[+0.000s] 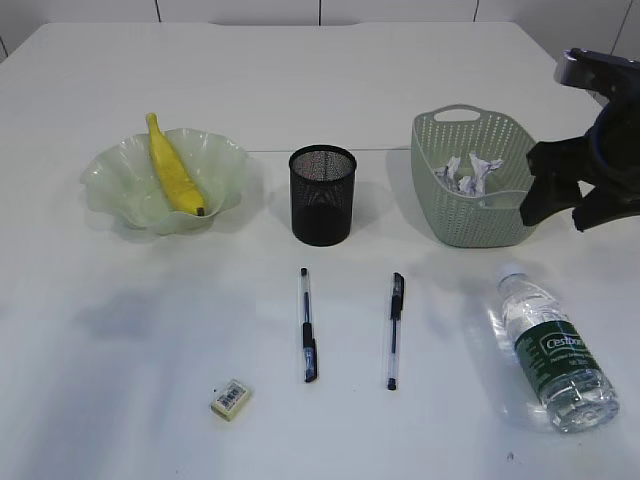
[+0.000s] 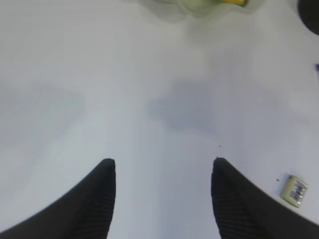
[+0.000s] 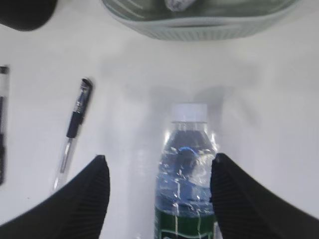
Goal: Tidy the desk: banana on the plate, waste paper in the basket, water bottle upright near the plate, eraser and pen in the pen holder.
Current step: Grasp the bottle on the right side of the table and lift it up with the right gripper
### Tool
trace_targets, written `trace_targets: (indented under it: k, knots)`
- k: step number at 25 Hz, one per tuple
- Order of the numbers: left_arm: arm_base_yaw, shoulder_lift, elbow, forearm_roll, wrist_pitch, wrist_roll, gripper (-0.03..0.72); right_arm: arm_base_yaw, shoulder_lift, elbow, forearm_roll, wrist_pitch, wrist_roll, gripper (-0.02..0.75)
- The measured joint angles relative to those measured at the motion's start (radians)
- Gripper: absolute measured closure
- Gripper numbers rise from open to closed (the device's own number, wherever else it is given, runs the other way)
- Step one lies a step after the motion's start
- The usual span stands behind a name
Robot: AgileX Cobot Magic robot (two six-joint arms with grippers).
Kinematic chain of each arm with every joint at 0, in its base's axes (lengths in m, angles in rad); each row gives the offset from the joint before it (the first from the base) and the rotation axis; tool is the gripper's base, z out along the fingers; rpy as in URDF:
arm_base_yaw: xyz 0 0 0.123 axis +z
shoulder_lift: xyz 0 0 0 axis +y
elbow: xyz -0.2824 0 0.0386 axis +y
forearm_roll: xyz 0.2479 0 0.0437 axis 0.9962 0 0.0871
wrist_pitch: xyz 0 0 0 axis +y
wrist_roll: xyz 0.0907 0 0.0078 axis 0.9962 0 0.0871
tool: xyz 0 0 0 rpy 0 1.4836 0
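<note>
The banana (image 1: 175, 175) lies on the pale green plate (image 1: 105, 190). Crumpled paper (image 1: 470, 172) sits in the green basket (image 1: 470, 215). The water bottle (image 1: 555, 350) lies on its side at the front right, cap toward the basket. Two pens (image 1: 307, 325) (image 1: 395, 330) and the eraser (image 1: 231, 399) lie on the table in front of the black mesh pen holder (image 1: 322, 195). My right gripper (image 1: 562, 215) (image 3: 158, 159) is open above the bottle (image 3: 187, 164), near its neck. My left gripper (image 2: 163, 162) is open and empty over bare table, with the eraser (image 2: 294, 190) to its right.
The right wrist view shows a pen (image 3: 75, 134) left of the bottle, the basket's wall (image 3: 199, 27) ahead and the pen holder (image 3: 25, 12) at top left. The left wrist view shows the plate's edge (image 2: 197, 7) at the top.
</note>
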Motion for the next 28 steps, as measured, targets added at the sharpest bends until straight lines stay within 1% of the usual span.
trace_targets:
  k: [2,4,5,8,10,11,14,15,17,21,26,28]
  knots:
    - [0.070,0.006,0.000,0.000,0.010,-0.001,0.263,0.000,-0.014,0.000,-0.054,0.038,0.029,0.262]
    - [0.108,0.020,0.002,0.002,0.020,-0.005,0.263,0.000,-0.024,0.000,-0.086,0.080,0.045,0.262]
    - [0.116,0.026,0.007,0.002,0.022,-0.005,0.263,0.000,-0.026,-0.002,-0.095,0.094,0.050,0.262]
    - [0.118,0.035,0.013,0.009,0.033,-0.002,0.263,0.008,-0.029,-0.004,-0.139,0.122,0.056,0.262]
    - [0.118,0.039,0.013,0.025,0.035,0.007,0.250,0.038,-0.029,-0.004,-0.206,0.135,0.064,0.262]
    - [0.118,0.040,0.013,0.033,0.035,0.009,0.228,0.062,-0.029,-0.004,-0.243,0.139,0.074,0.262]
    - [0.120,0.048,0.013,0.041,0.037,0.011,0.132,0.133,-0.007,-0.006,-0.327,0.140,0.136,0.262]
    - [0.119,0.048,0.013,0.042,0.037,0.011,0.106,0.149,0.006,-0.006,-0.338,0.138,0.154,0.262]
    - [0.119,0.048,0.013,0.042,0.039,0.011,0.084,0.164,0.041,-0.006,-0.340,0.122,0.180,0.261]
    - [0.119,0.048,0.013,0.042,0.048,0.012,0.080,0.166,0.104,-0.006,-0.351,0.101,0.202,0.241]
    - [0.119,0.048,0.013,0.042,0.048,0.012,0.087,0.166,0.156,-0.006,-0.356,0.076,0.209,0.141]
    - [0.119,0.048,0.013,0.042,0.048,0.012,0.090,0.166,0.170,-0.008,-0.357,0.055,0.219,0.125]
